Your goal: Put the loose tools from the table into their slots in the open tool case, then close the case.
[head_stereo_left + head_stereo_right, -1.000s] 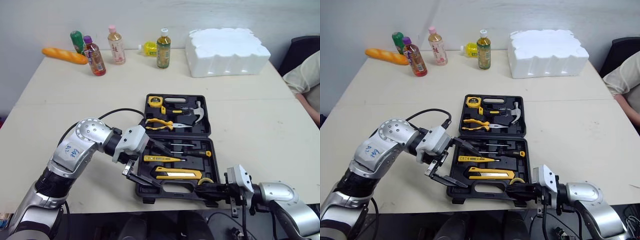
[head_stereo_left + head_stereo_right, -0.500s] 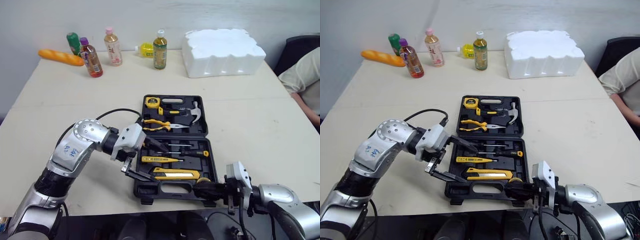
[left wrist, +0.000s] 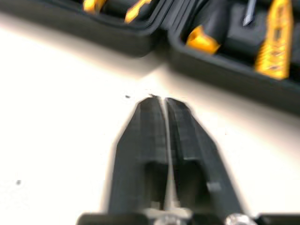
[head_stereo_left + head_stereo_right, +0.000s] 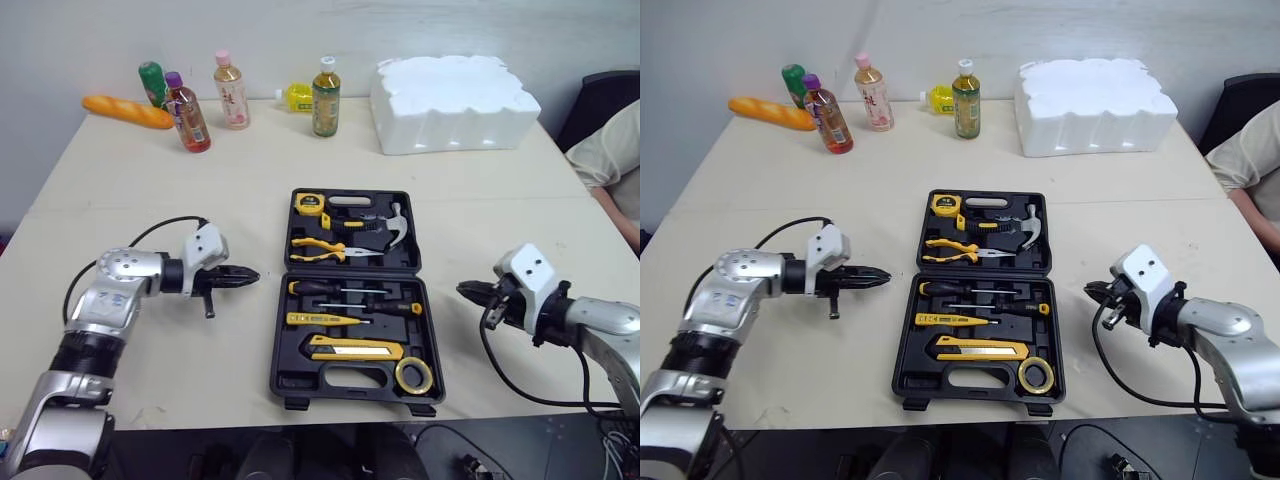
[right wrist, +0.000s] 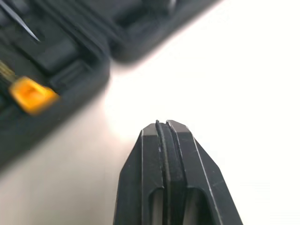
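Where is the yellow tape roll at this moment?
In the head views the yellow tape roll lies in the open tool case, in its near right corner, just right of the yellow utility knife.

Black tool case (image 4: 300,380), yellow-handled tools (image 4: 355,348)

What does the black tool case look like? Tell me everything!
The case looks like black plastic and lies open flat on the table, two halves hinged in the middle, a handle cutout at the near edge. The far half holds a tape measure, pliers and a hammer; the near half screwdrivers, a yellow knife and a tape roll. The left gripper and right gripper sit clear at its sides.
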`<state>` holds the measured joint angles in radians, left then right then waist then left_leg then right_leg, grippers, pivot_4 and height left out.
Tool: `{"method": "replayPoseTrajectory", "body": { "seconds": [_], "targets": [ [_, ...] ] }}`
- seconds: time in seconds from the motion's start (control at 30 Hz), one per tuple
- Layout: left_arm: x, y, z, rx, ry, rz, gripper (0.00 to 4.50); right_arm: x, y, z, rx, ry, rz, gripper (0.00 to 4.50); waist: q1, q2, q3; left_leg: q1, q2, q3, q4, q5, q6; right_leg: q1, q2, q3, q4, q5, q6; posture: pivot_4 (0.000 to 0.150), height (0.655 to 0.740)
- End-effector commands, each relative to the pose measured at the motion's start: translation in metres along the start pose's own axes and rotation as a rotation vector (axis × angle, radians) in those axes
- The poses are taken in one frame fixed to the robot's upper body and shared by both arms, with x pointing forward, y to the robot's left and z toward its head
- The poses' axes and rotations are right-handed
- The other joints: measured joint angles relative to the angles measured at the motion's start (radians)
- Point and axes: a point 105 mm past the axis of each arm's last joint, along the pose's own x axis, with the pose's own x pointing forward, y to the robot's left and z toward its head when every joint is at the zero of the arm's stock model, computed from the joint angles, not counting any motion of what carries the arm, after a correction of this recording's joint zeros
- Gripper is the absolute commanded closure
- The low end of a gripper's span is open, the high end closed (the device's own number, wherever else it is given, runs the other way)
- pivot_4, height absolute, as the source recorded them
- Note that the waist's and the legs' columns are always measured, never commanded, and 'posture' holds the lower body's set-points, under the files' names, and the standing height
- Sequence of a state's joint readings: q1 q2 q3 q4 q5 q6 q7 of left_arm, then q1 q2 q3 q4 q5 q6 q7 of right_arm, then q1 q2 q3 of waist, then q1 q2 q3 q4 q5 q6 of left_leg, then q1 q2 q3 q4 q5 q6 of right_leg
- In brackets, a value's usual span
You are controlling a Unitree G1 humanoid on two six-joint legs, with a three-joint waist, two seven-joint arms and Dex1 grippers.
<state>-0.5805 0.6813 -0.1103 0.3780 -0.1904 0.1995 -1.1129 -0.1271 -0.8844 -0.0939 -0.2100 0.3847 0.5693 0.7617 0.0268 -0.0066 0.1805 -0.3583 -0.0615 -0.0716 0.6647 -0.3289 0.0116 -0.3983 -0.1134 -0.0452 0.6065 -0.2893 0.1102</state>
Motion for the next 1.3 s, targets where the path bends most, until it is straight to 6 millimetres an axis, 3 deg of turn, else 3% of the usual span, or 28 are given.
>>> {"method": "replayPoseTrajectory", "body": {
  "seconds": [0.03,0.27,0.47,0.63,0.73,0.87,0.93,0.97,1.07,1.23,1.3],
  "targets": [
    [0.011,0.007,0.009,0.021,-0.016,0.024,4.39,0.011,0.002,0.011,-0.041,-0.023,0.028,4.5,-0.003,0.0,0.0,0.0,0.0,0.0,0.0,0.0,0.0,0.0,0.0,0.0,0.0,0.0,0.0,0.15,0.739],
    [0.05,-0.007,0.022,0.045,-0.026,-0.039,4.39,0.057,0.019,0.038,-0.126,-0.048,0.102,4.5,-0.004,0.0,0.0,-0.012,0.001,0.005,0.004,0.002,-0.002,-0.016,0.001,-0.003,0.013,0.0,0.0,0.15,0.739],
    [0.055,-0.023,0.028,0.053,-0.047,-0.097,4.39,0.072,0.025,0.056,-0.128,-0.08,0.133,4.5,-0.005,0.0,0.0,-0.012,-0.004,0.003,0.005,0.004,0.0,-0.015,0.0,-0.002,0.013,0.001,0.002,0.15,0.739],
    [0.055,-0.021,0.031,0.023,-0.056,-0.075,4.39,0.069,0.021,0.056,-0.134,-0.072,0.139,4.5,-0.005,0.0,0.0,-0.012,-0.004,0.003,0.004,0.004,0.0,-0.016,0.0,-0.002,0.013,0.001,0.002,0.15,0.739],
    [0.053,-0.018,0.022,0.022,-0.027,-0.05,4.39,0.065,0.018,0.049,-0.175,-0.033,0.133,4.5,-0.005,0.0,0.0,-0.012,-0.004,0.003,0.004,0.004,0.0,-0.016,0.0,-0.002,0.013,0.001,0.002,0.15,0.739],
    [0.033,-0.003,-0.001,0.006,0.073,0.06,4.39,0.047,-0.01,0.034,-0.387,0.076,0.023,4.5,-0.001,0.0,0.0,-0.012,-0.005,0.003,0.004,0.004,0.0,-0.016,-0.001,-0.003,0.013,0.001,0.002,0.15,0.739],
    [0.019,0.005,-0.008,-0.03,0.095,0.106,4.39,0.035,-0.017,0.028,-0.395,0.111,0.021,4.5,-0.003,0.0,0.0,-0.012,-0.006,0.003,0.004,0.004,0.0,-0.016,-0.001,-0.002,0.013,0.001,0.002,0.15,0.739],
    [0.011,0.007,-0.008,-0.058,0.092,0.117,4.14,0.028,-0.02,0.029,-0.367,0.11,0.025,4.5,-0.003,0.0,0.0,-0.012,-0.005,0.003,0.003,0.004,0.0,-0.016,-0.001,-0.002,0.013,0.001,0.002,0.15,0.739],
    [-0.007,0.009,0.001,-0.132,0.07,0.117,3.17,0.016,-0.022,0.039,-0.234,0.07,0.048,3.55,-0.018,0.0,0.0,-0.011,-0.003,0.004,0.003,0.004,0.0,-0.016,0.0,-0.002,0.013,0.001,0.002,0.15,0.739],
    [-0.011,0.016,0.025,-0.419,0.027,0.135,0.89,0.019,-0.015,0.082,0.066,-0.059,0.108,1.06,-0.028,0.0,0.0,-0.012,0.001,0.003,0.003,0.004,-0.001,-0.016,-0.001,-0.001,0.013,0.001,0.001,0.15,0.739],
    [-0.006,0.025,0.042,-0.433,0.029,0.179,0.07,0.022,-0.019,0.091,0.1,-0.048,0.094,0.14,-0.026,0.0,0.0,-0.012,0.0,0.002,0.003,0.004,-0.002,-0.016,0.0,-0.001,0.014,0.001,0.001,0.15,0.739]
  ]
}}
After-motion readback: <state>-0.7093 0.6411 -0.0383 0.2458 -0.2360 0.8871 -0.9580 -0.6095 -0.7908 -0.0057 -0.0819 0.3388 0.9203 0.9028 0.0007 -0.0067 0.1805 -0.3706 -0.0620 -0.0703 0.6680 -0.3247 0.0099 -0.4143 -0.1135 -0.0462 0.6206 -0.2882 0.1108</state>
